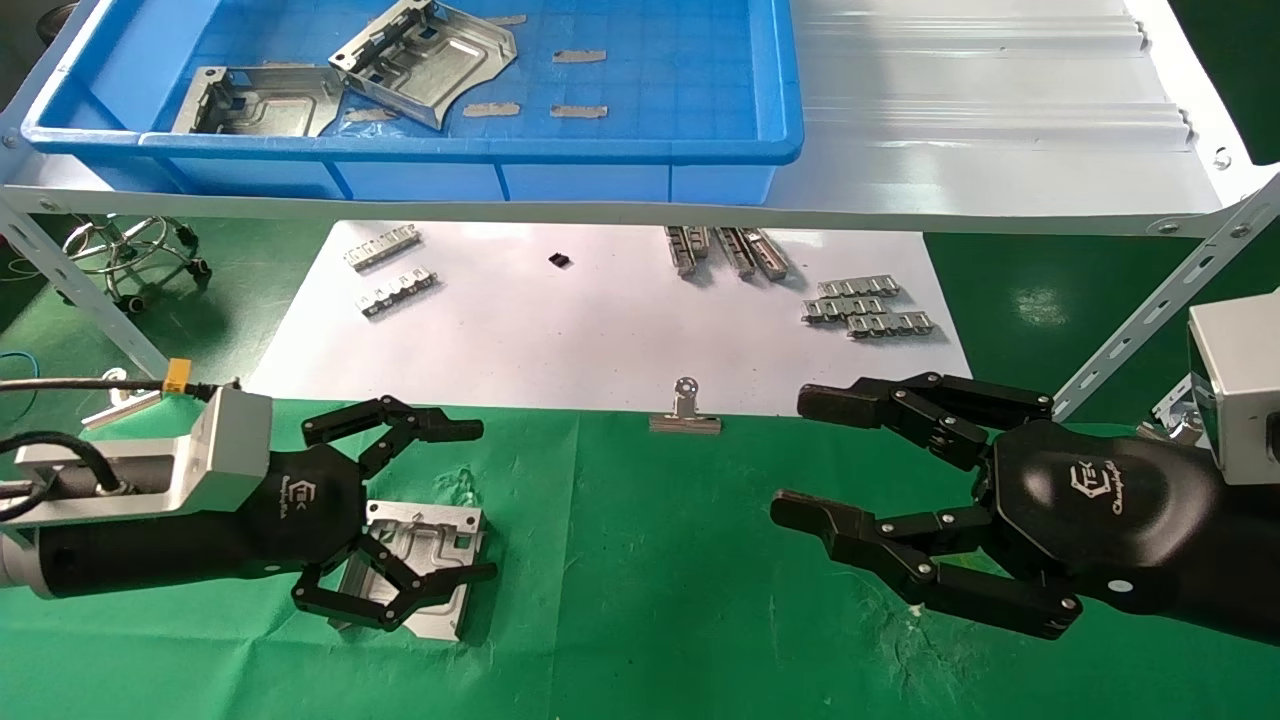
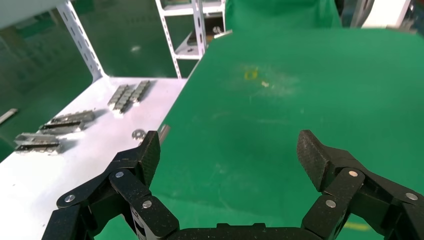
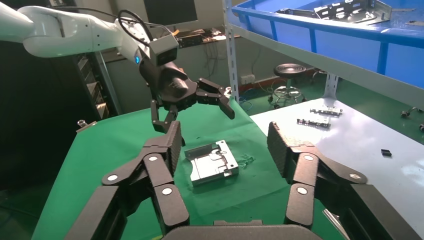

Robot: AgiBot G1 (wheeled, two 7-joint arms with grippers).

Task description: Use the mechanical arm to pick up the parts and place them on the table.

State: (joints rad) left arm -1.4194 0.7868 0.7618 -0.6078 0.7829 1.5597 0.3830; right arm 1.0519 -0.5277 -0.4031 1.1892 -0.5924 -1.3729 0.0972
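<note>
On the wrinkled bright green cloth table [image 1: 640, 600], at the robot's left, lies one flat silver-grey stamped metal plate [image 1: 425, 560] with embossed grooves and a raised slotted edge. The black jointed-finger left gripper [image 1: 440, 500], carried on an aluminium wrist bracket [image 1: 190, 450] with cables and a yellow tag [image 1: 178, 373], hangs over this plate with its jaws spread wide, one finger beyond the plate's far edge and the other crossing its near part. The right wrist view shows the gripper raised above the plate [image 3: 212, 162], apart from it.

At the robot's right, the black right gripper [image 1: 800, 455] with a white logo hovers above the green cloth, jaws likewise spread and holding nothing. In the right wrist view its two fingers [image 3: 172, 145] frame the plate lying farther off on the cloth.

On the white corrugated metal shelf [image 1: 980, 120] at the back stands a blue plastic tray [image 1: 640, 150]. It contains two further silver-grey stamped plates: one lying flat near the tray's left front [image 1: 255, 100], the other [image 1: 425, 60] tilted, overlapping the first at one corner. Several small strips of brownish tape [image 1: 580, 56] mark the tray floor.

Below the shelf, a white paper sheet [image 1: 560, 340] adjoins the far edge of the green cloth. It carries groups of small ridged silver strips [image 1: 870, 305] and a small black piece [image 1: 560, 260]. A small silver binder clip [image 1: 685, 412] sits at the seam between paper and cloth.
</note>
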